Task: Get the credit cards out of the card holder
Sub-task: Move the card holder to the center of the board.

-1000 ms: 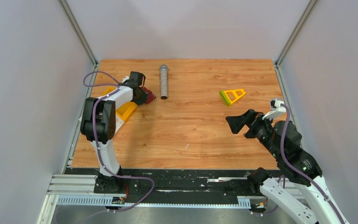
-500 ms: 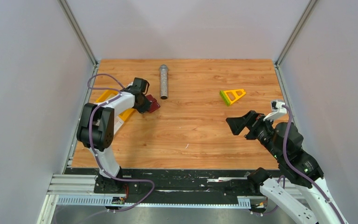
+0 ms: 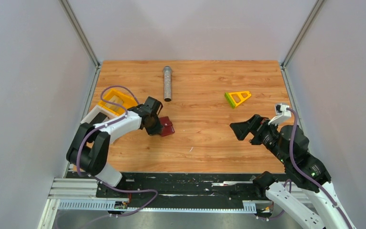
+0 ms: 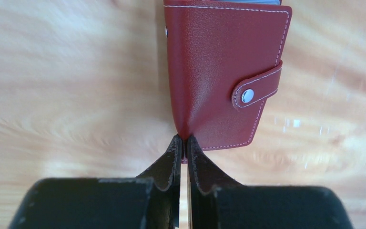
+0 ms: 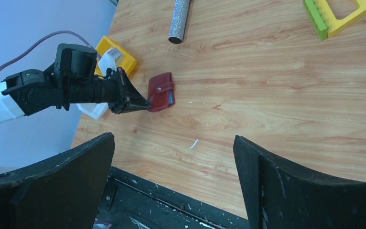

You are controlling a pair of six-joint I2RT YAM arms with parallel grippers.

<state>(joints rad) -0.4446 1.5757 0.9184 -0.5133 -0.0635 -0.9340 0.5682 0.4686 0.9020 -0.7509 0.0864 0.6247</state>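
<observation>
The snapped-shut card holder (image 4: 221,71) lay at the left of the bench (image 3: 205,143), its long axis running straight ahead of the left gripper (image 4: 182,143), whose jaws pinched its near corner almost together; the right gripper (image 5: 173,138) hung wide open, empty, well apart

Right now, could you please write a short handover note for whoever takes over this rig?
Left gripper: jaws shut on a corner of the card holder, left of centre of the table.
Right gripper: open, empty, above the right side.
Holder is folded, tab snapped; edges of the credit cards in view.
Done: holder gripped. Left: unsnap, open, pull the cards out.
</observation>
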